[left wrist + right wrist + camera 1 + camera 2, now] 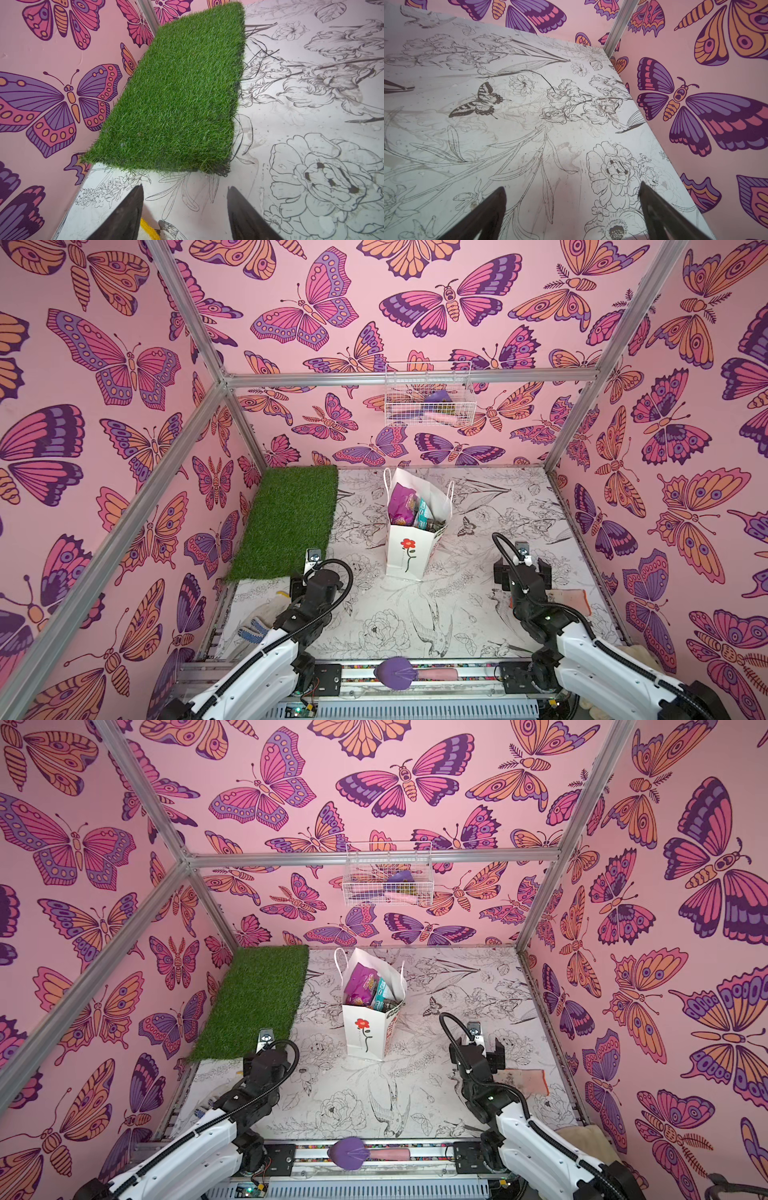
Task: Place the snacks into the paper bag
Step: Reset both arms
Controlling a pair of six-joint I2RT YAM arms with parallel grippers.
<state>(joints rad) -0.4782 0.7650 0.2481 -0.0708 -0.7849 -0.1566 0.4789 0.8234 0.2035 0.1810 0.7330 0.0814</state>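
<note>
You have the paper bag (409,556) standing upright near the middle of the tabletop (469,614), a little toward the back wall, with its red flower print facing the arms. Its mouth gapes open, and in both top views you can see snacks inside it. A purple packet (402,504) leans against the left inner wall and a teal packet (423,513) sits just beside it. Something darker lies lower down, too small to tell. The cord handles stick up at either side of the mouth.

To the bag's left, a green grass mat (286,522) lies flat along the left wall, apart from the bag. Your left tool (185,188) hangs near the mat's front edge, its fingers apart with printed tabletop showing between them. A yellow-edged cloth (148,227) shows just under it. Your right tool (572,186) sits well to the bag's right, fingers spread wide over the flower print, gripping nothing.

A flat orange-edged cloth (571,601) lies beside the right arm and a white knitted glove (253,628) beside the left arm. A wire basket (428,398) hangs on the back wall, and a purple thing (395,673) rests on the front rail.
</note>
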